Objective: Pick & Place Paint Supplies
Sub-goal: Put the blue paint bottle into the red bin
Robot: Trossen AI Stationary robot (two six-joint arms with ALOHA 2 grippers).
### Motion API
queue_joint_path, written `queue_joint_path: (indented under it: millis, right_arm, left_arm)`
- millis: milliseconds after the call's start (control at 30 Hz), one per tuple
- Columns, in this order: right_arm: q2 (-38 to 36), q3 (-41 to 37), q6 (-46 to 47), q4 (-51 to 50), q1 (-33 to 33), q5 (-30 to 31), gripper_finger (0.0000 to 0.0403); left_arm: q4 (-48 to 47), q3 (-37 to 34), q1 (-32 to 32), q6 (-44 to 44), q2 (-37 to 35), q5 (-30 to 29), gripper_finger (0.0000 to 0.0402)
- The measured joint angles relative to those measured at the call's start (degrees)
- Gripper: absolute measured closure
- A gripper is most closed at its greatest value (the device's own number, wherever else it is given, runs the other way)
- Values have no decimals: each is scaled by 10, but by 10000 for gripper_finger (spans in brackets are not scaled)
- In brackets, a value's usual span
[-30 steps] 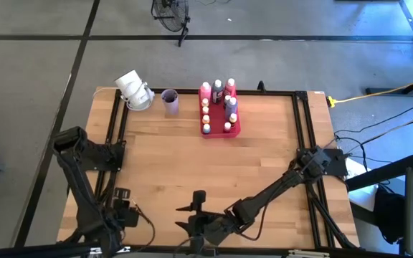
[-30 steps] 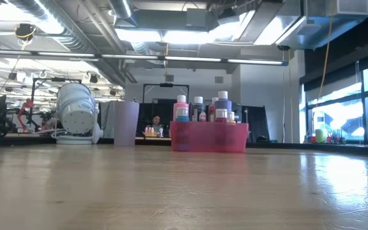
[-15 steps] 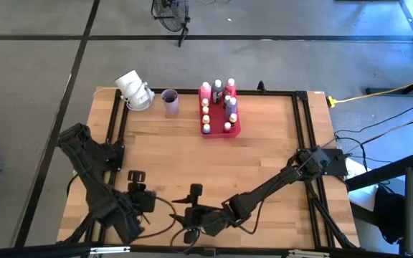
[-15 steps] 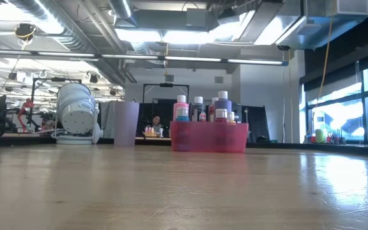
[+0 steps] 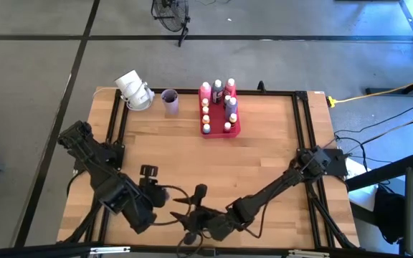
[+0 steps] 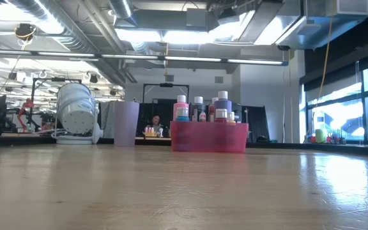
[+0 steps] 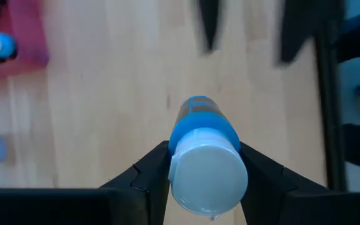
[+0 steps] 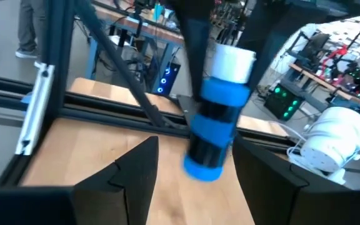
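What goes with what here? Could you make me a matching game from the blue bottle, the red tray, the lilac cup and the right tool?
Things:
1. blue bottle
2. red tray
3. lilac cup
4. right tool

States or places:
A. open, holding nothing
B. clamped in the left tool
C. at the table's far side, full of small paint bottles
D. standing upright between the white device and the tray

Pairs: 1-B, 2-C, 3-D, 4-A
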Motion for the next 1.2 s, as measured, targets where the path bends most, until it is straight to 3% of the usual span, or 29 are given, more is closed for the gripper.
queue_joint_path:
  millis: [700, 1000, 1200]
  right_arm:
    - [0, 0, 46, 12, -54, -138, 208]
    - [0, 0, 48, 11, -49, -121, 301]
    - [0, 1, 39, 11, -35, -78, 303]
  left_arm:
    - [45, 18, 4, 44, 1, -22, 256]
    - [56, 17, 3, 46, 1, -32, 248]
    - [71, 17, 3, 52, 1, -38, 240]
